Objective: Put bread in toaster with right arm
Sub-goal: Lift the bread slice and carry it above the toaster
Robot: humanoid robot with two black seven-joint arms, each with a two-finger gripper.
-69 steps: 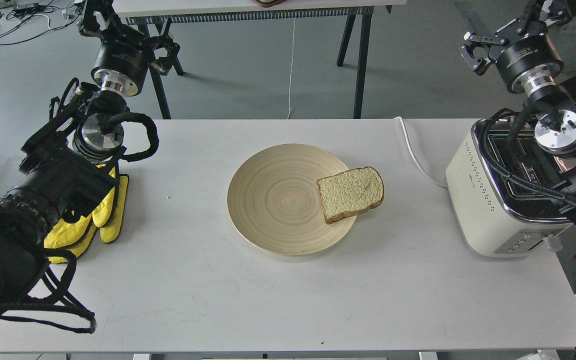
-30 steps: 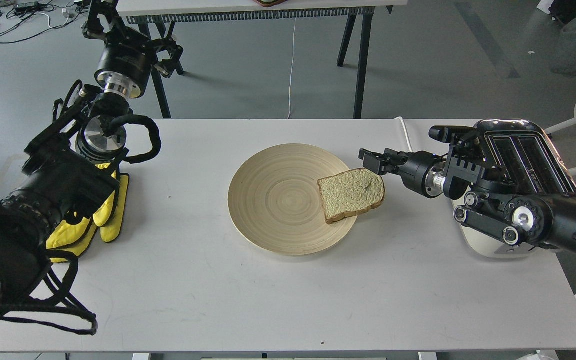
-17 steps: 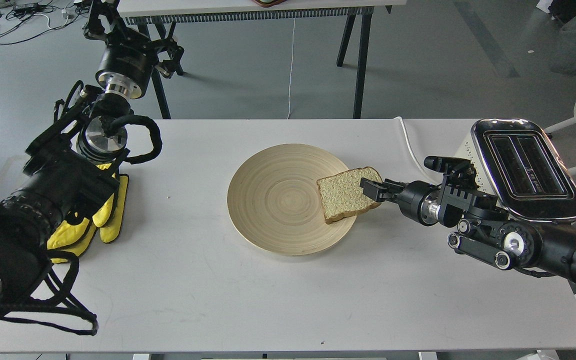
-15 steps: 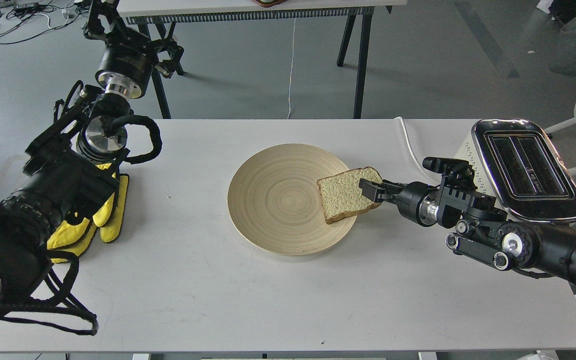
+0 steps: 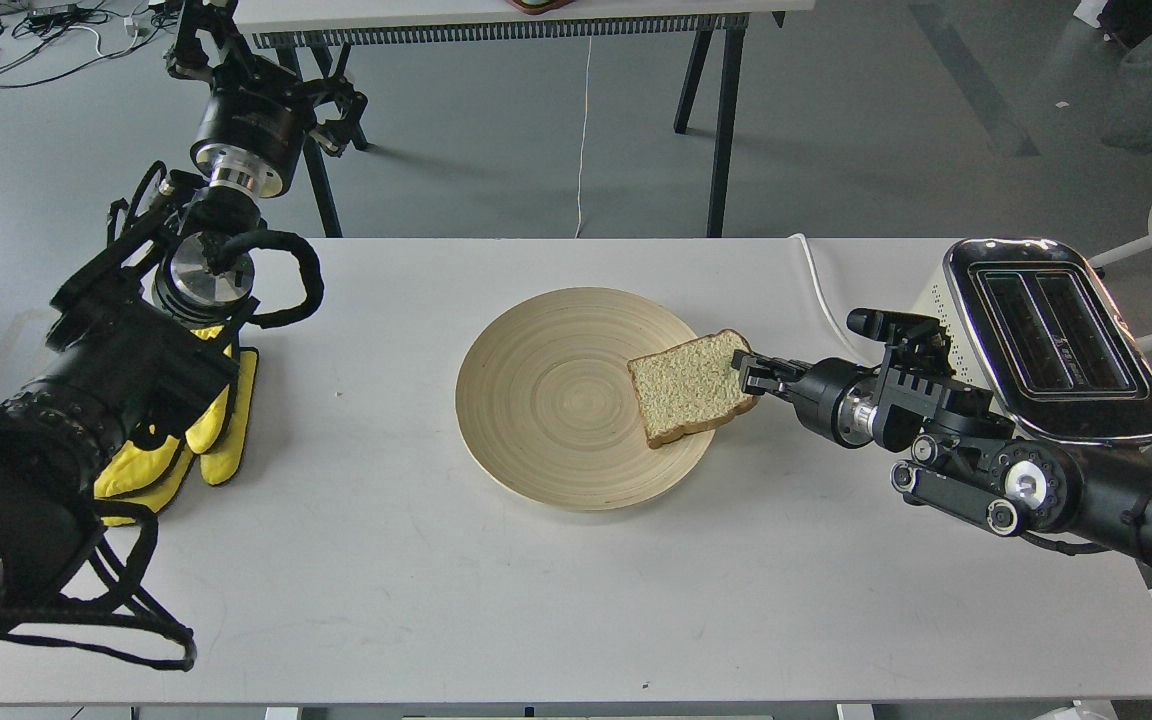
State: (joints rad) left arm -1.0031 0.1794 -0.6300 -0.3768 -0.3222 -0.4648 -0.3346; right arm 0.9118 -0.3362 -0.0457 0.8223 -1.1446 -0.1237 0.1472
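From my seat I see the bread (image 5: 686, 392) as one square slice, pale tan and crumbly on its face, with a thin brown crust and a rounded top that points toward the toaster. It lies on the right edge of a round, pale wooden plate (image 5: 546, 400) with ringed grain, and its rounded end hangs past the plate's rim over the white counter (image 5: 536, 600).

My right arm (image 5: 986, 460) reaches in low from the right, black with silver joint caps. Its gripper (image 5: 748, 372) sits at the slice's rounded end, the dark fingers pressed onto the crust there, so I read it as pinching the bread. The slice looks slightly lifted at that end, though I cannot tell for sure.

The toaster (image 5: 1036, 330) stands at the counter's right side, behind the arm: cream-white body, rows of dotted vent holes, a shiny chrome top with two dark slots. Its white cord (image 5: 826, 300) runs back along the counter. There is a line of lettering between the slots, too small for me to read.

My left arm (image 5: 116, 380) rests at the far left, above a yellow cloth (image 5: 216, 430). Its gripper (image 5: 331, 105) is raised beyond the counter's back edge, dark and small; I cannot tell whether it is spread or pressed together.
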